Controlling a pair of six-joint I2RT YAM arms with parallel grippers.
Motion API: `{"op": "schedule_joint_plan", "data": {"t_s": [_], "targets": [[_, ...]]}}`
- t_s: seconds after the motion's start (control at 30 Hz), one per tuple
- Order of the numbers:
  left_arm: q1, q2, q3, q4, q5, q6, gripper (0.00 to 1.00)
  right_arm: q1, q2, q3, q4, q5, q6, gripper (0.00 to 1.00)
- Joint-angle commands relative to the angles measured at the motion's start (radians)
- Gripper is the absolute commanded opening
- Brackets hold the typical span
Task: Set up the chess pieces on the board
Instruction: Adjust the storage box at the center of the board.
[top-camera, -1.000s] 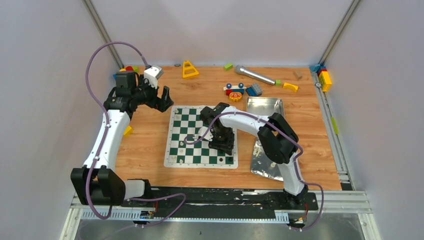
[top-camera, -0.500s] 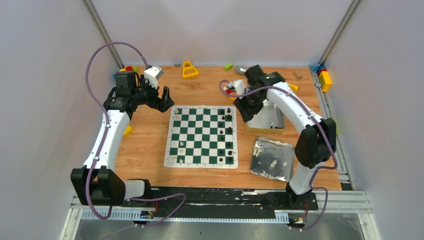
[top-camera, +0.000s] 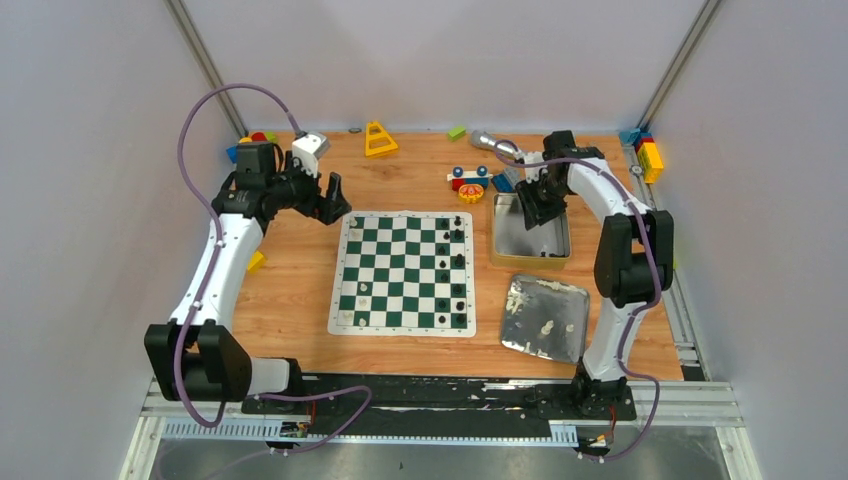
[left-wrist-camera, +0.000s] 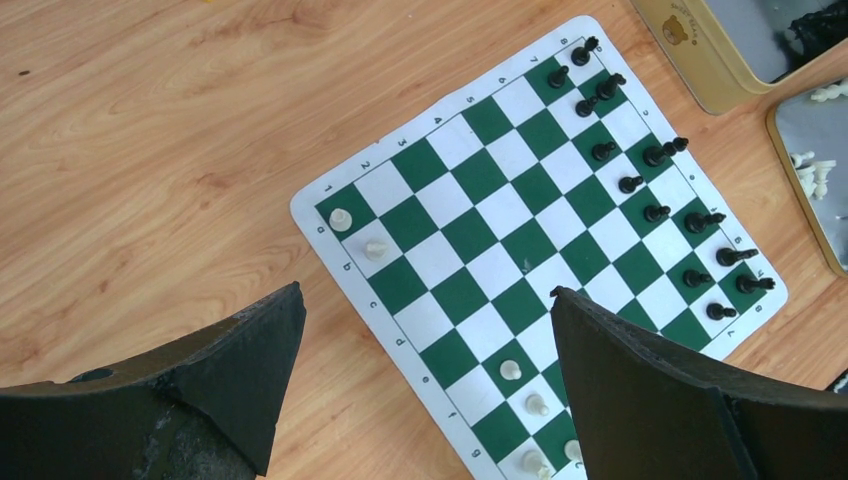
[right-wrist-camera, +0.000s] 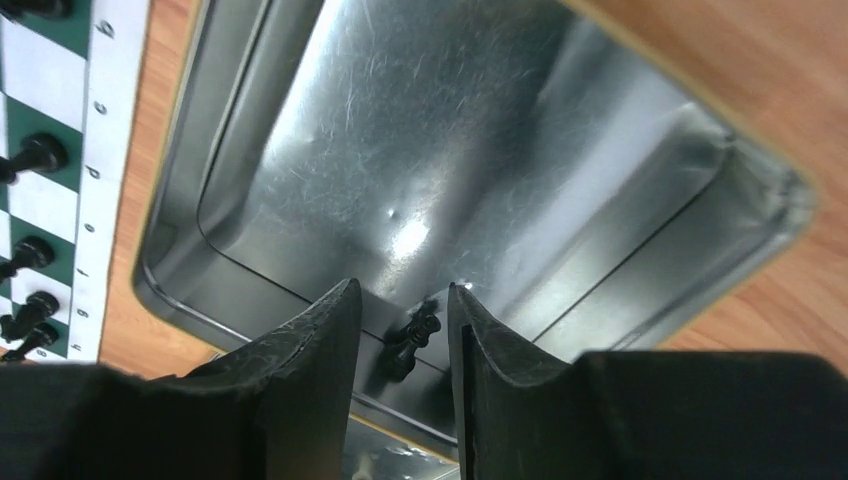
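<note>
The right pincer (right-wrist-camera: 400, 292) dips into the tin (right-wrist-camera: 300, 150), jaws half-parted and gripping nothing, straddling one of two black chess pieces (right-wrist-camera: 410, 340) just beyond its tips, seemingly lined up to pinch it for the board (left-wrist-camera: 500, 250), above which the left pincer (left-wrist-camera: 425, 292) hangs spread wide.

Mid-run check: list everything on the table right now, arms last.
board: one, green-and-white, table centre
black pieces: about thirteen, black, along the board's right side
white pieces: at least six, cream, board's left side
tin box: one, silver, right of the board
loose black pieces: two, black, inside the tin box
tin tray: one, silver, nearer than the box, holding spare white pieces
toy triangle: one, yellow, far edge
toy car: one, multicoloured, beyond the board
toy microphone: one, silver, far right
toy blocks: several, mixed colours, far corners
left gripper: open, empty, off the board's far-left corner
right gripper: jaws apart, at the tin box, one loose black piece between them
</note>
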Motion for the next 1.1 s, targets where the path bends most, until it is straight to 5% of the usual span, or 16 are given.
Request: {"op": "schedule_joint_plan", "data": {"t_s": [0.0, 0.43, 0.73, 1.07], "targets": [[0.007, 0.023, 0.034, 0.006, 0.054, 0.010, 1.00, 0.005, -0.004, -0.086, 0.060, -0.025, 0.011, 0.37], [0.007, 0.160, 0.098, -0.035, 0.143, 0.099, 1.00, 0.023, -0.144, -0.297, 0.096, -0.103, -0.018, 0.36], [0.007, 0.218, 0.113, -0.010, 0.138, 0.108, 1.00, 0.030, -0.069, -0.121, 0.192, -0.067, -0.056, 0.51], [0.007, 0.212, 0.112, 0.013, 0.144, 0.102, 1.00, 0.041, 0.101, 0.119, 0.204, 0.122, -0.314, 0.68]]}}
